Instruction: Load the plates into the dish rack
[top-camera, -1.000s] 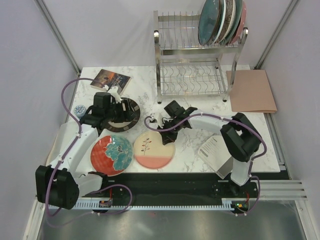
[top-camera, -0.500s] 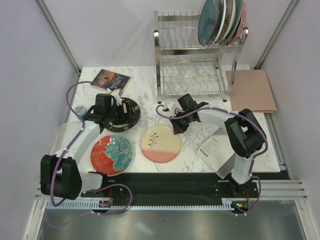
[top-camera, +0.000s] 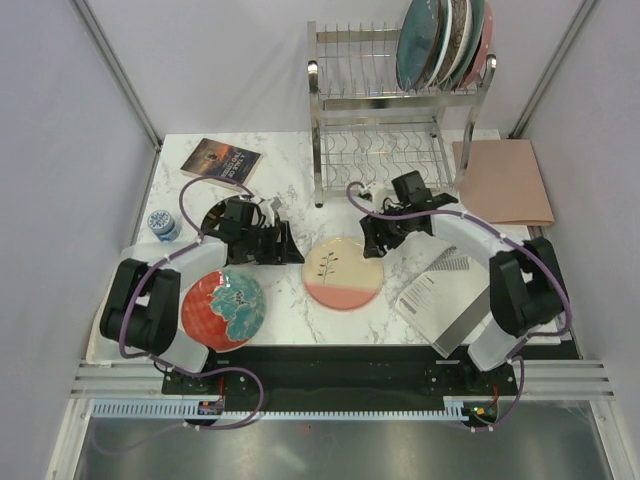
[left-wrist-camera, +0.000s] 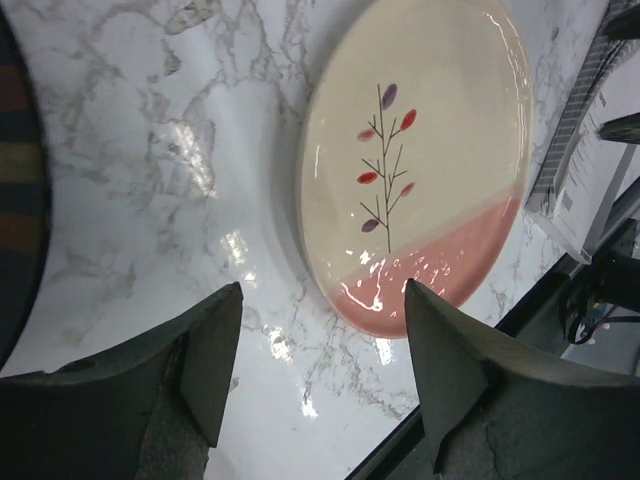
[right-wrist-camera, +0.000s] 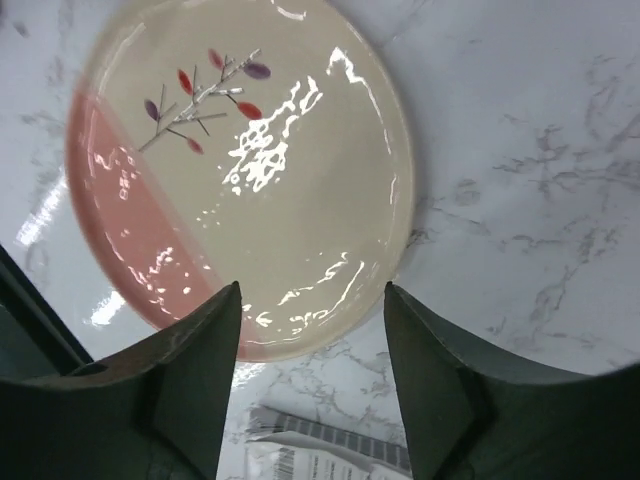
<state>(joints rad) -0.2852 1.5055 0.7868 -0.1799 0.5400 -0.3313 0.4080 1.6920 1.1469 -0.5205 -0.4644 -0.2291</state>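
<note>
While a few plates (top-camera: 440, 40) already stand on edge in the dish rack (top-camera: 360, 100), the job looks only partly done. They sit close together at the right end of the top shelf, and I cannot count them for sure. On the bottom shelf I see no plate.

Three plates lie flat on the counter (top-camera: 290, 185). The cream-and-pink plate (top-camera: 343, 272) is in the middle, in front of the rack. The red plate (top-camera: 223, 308) with a teal flower is near the front, on the left. The dark brown plate (top-camera: 212, 217) is behind the red one, and the left arm hides most of it.

The left gripper (left-wrist-camera: 325, 385) is wide open and holds nothing. It hangs over the counter just beside the cream-and-pink plate. The right gripper (right-wrist-camera: 310, 390) is open too, with nothing in it, over that same plate's edge. I think this plate goes into the rack next.
</note>
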